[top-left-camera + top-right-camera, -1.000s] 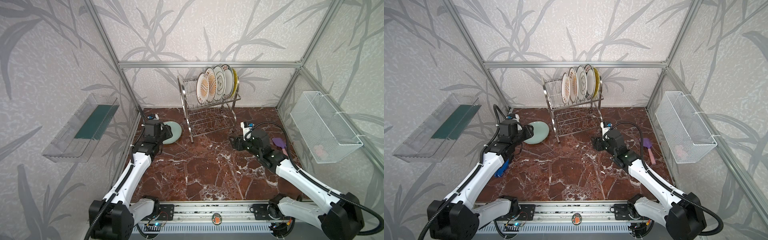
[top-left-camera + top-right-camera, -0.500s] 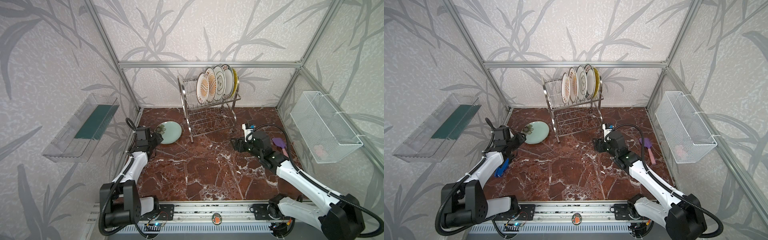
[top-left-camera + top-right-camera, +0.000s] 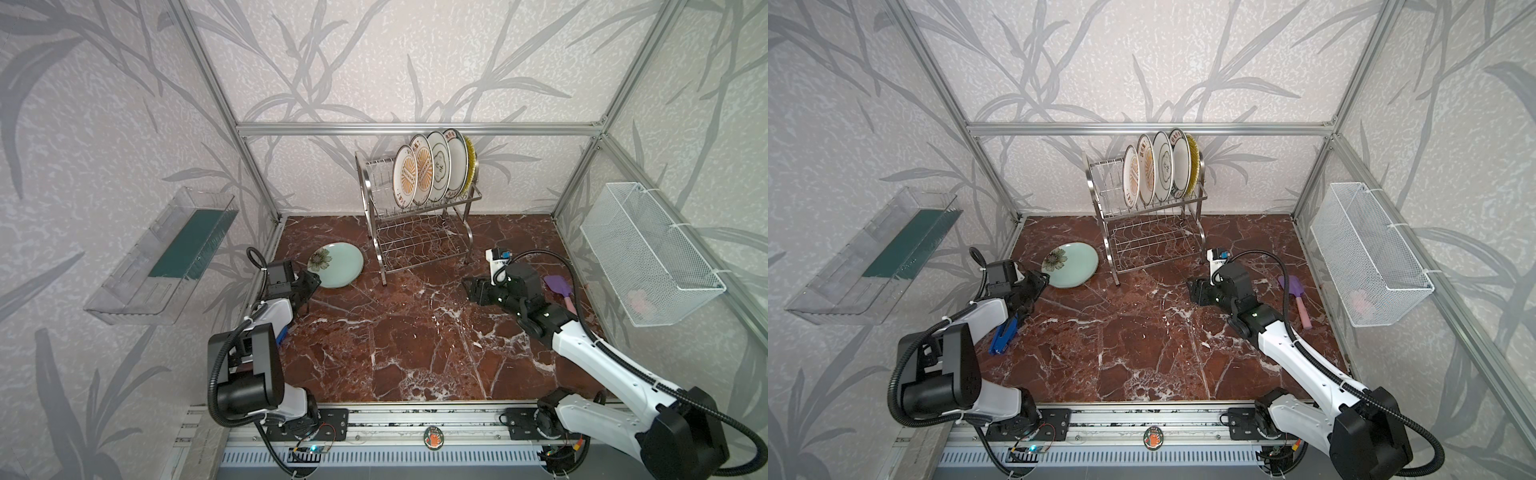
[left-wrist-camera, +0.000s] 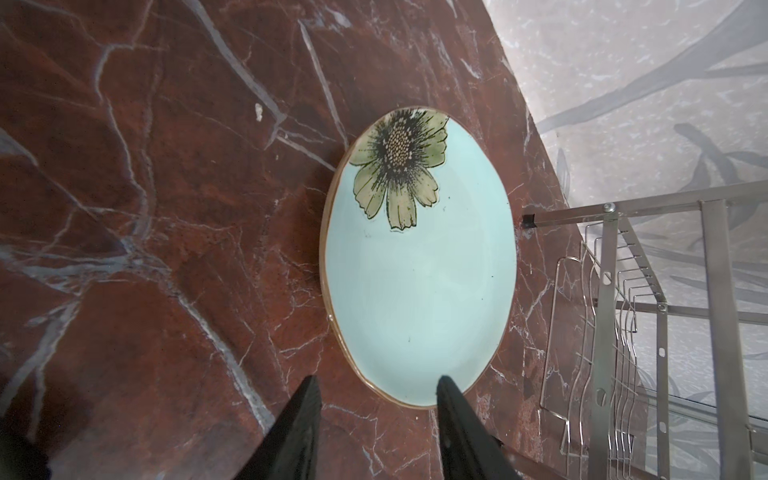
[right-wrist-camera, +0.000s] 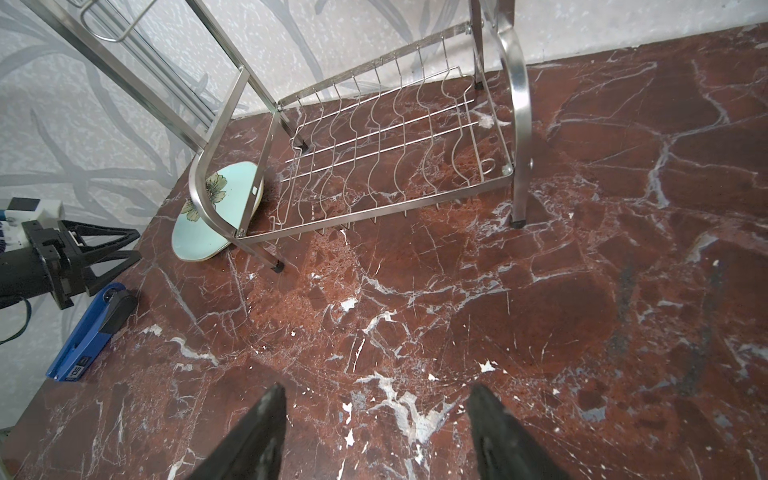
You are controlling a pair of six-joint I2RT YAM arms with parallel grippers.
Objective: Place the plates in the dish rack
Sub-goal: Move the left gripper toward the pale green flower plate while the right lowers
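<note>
Your left hand (image 3: 311,286), in a top view, sits low over the worktop (image 3: 415,332), jaws partly apart and empty. Its tips point at the pale celadon plate (image 3: 338,266), which lies flat just ahead, beside the front leg of the dish rack (image 3: 415,232). Five plates (image 3: 432,170) stand in the top tier. Your right hand (image 3: 471,289), jaws wide and empty, is well apart from the flat plate, beyond the rack.

From the left wrist, the plain rim is nearest and the flower farthest. One fingertip (image 4: 446,386) overlaps that rim; contact cannot be told.

From the right wrist, only bare worktop lies between the jaws.

The left arm is clearly nearer, so the reach looks like a straight move ahead.
</note>
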